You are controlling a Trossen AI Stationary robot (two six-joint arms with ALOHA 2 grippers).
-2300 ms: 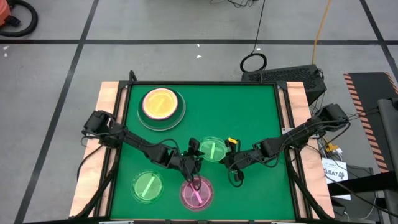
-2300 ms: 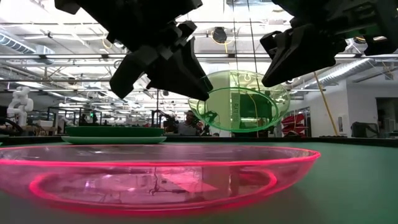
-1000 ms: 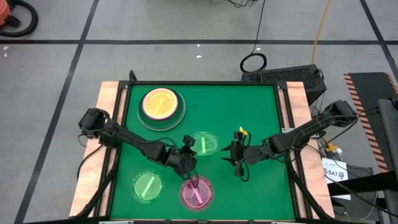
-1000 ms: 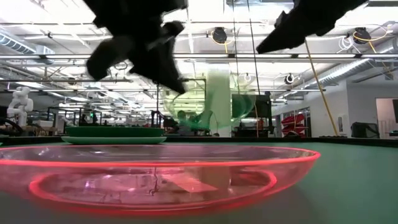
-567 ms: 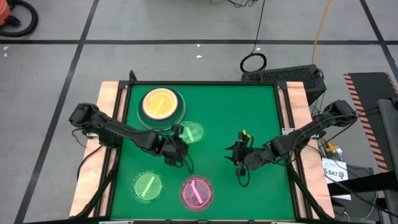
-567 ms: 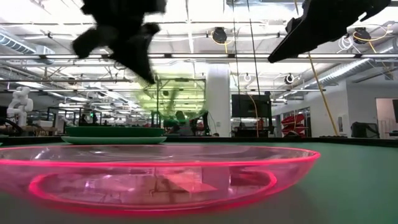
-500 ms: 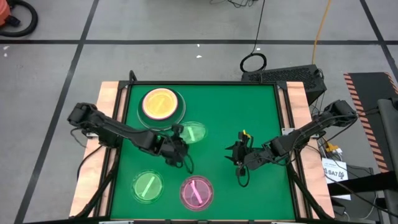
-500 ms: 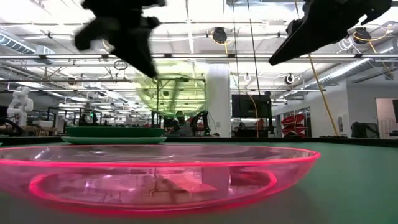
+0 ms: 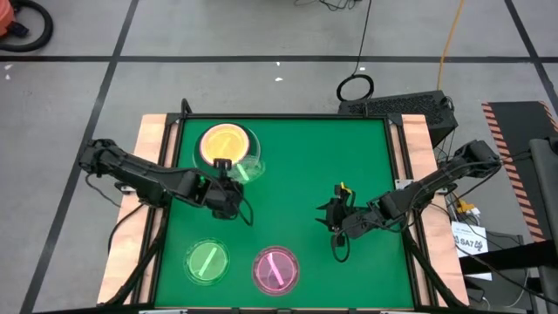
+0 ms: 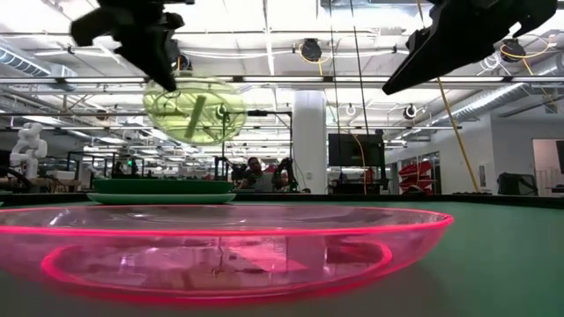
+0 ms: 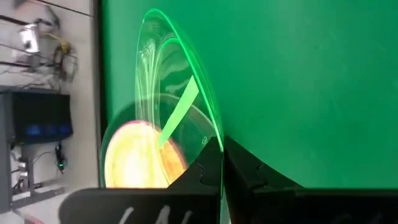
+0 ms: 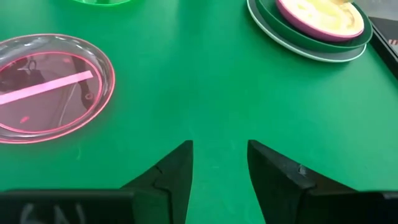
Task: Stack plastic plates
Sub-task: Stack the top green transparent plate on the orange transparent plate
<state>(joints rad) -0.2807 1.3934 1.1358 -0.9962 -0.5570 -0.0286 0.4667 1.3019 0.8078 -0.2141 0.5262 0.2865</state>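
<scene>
Your left gripper has swung the green plate from mid-table to the stack at the far left, so only the drop remains. It pinches the rim, plate tilted above the stack's edge. Your right gripper waits mid-right, fingers apart, empty.
</scene>
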